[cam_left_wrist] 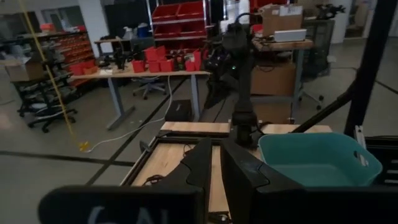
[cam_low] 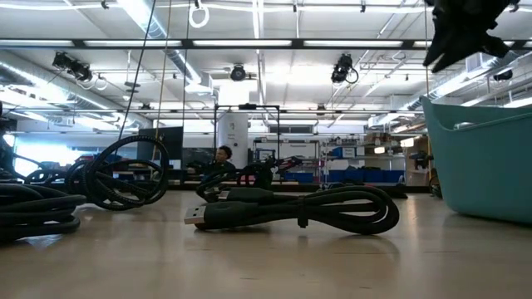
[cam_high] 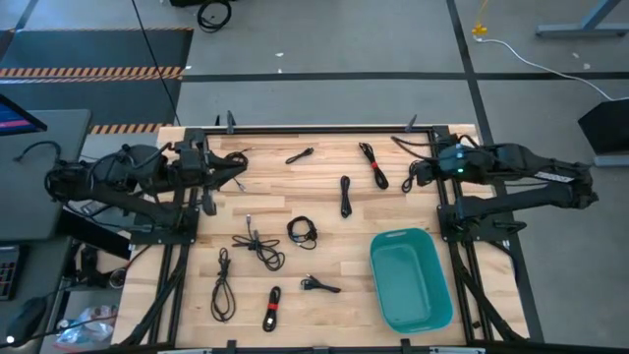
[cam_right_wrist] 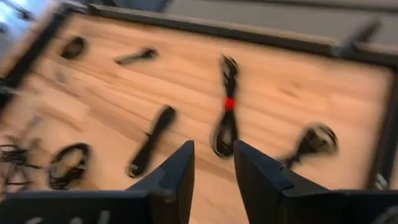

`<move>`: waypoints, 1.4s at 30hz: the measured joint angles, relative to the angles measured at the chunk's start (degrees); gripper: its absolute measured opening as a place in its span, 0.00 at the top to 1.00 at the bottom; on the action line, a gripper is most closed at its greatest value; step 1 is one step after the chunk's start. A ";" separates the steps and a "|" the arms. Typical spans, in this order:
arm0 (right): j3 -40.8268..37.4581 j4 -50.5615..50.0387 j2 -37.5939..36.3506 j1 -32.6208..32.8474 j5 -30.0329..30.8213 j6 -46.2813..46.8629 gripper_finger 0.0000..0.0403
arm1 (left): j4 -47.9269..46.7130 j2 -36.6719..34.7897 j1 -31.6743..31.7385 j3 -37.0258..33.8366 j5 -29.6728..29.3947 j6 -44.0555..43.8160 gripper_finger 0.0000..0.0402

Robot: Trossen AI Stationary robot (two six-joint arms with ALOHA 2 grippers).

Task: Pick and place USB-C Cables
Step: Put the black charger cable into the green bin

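Several short black USB-C cables lie loose on the wooden table [cam_high: 413, 211]: straight bundles [cam_high: 345, 195] [cam_high: 371, 163], a coil [cam_high: 302, 231], a tangle [cam_high: 257, 246], and one with a red band [cam_high: 272, 309] by the near edge. My right gripper [cam_high: 413, 175] [cam_right_wrist: 214, 163] hovers open over the far right part. In its wrist view a red-banded cable [cam_right_wrist: 227, 109] lies beyond the fingers. My left gripper [cam_high: 236, 164] [cam_left_wrist: 217, 152] waits at the far left corner, with a narrow gap between its fingers. In the low view one cable [cam_low: 291, 208] lies in front.
An open teal tub [cam_high: 411, 280] [cam_low: 486, 158] [cam_left_wrist: 317, 158] stands on the table's near right part, with nothing showing inside it. A black frame rail [cam_high: 324, 129] runs along the far edge. A person [cam_low: 223, 158] sits far back in the room. Bare wood lies between the cables and the tub.
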 joint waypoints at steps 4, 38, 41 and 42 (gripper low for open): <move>0.00 -4.06 3.38 -3.85 -4.08 4.09 0.64 | 0.06 0.62 1.18 0.00 -0.06 -0.55 0.90; -0.71 3.98 30.25 -40.97 -21.35 -31.47 0.53 | 0.10 3.22 6.35 0.00 -0.13 -2.19 0.90; -3.29 5.16 31.27 -41.98 -22.29 -32.50 0.53 | 0.12 3.22 6.35 0.00 -0.11 -2.17 0.90; -4.38 5.88 31.42 -42.31 -22.66 -32.75 0.53 | 0.12 3.22 6.35 0.00 -0.11 -2.17 0.90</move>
